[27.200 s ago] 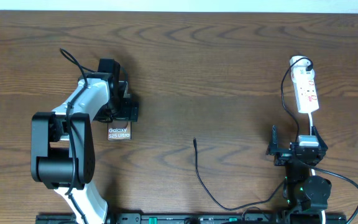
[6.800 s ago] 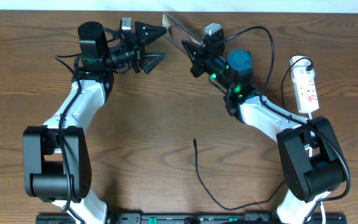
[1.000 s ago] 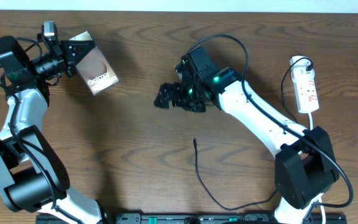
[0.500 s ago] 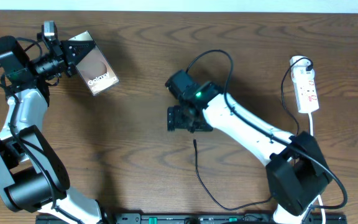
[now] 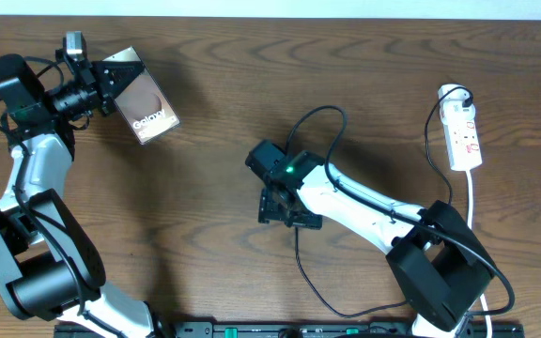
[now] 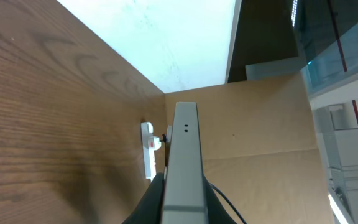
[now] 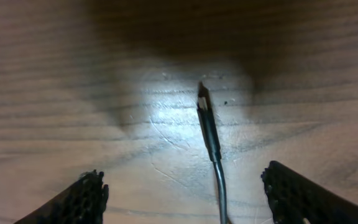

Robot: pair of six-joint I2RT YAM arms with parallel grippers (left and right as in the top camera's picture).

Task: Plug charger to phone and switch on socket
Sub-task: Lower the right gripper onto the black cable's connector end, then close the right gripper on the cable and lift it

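My left gripper (image 5: 109,83) is shut on the phone (image 5: 144,105), a dark rectangle with white "Galaxy" lettering, and holds it above the table at the far left. In the left wrist view the phone (image 6: 184,149) shows edge-on between the dark fingers (image 6: 156,200). The charger (image 5: 304,272) is a thin black cable lying mid-table. Its connector tip (image 7: 204,107) rests on the wood. My right gripper (image 5: 287,216) hovers over that tip. Its jaws stand open on either side of the cable (image 7: 219,180) and touch nothing. The white socket (image 5: 463,136) lies at the far right.
The socket (image 6: 148,149) also shows small in the left wrist view, ahead of the phone's edge, with a cardboard wall (image 6: 253,124) behind it. A thick black arm cable (image 5: 322,122) loops above the right arm. The charger cable runs to the table's front edge (image 5: 346,314).
The right arm has swung from the right side to mid-table and come down over the charger tip, its jaws narrowing a little. The left arm and phone have risen.
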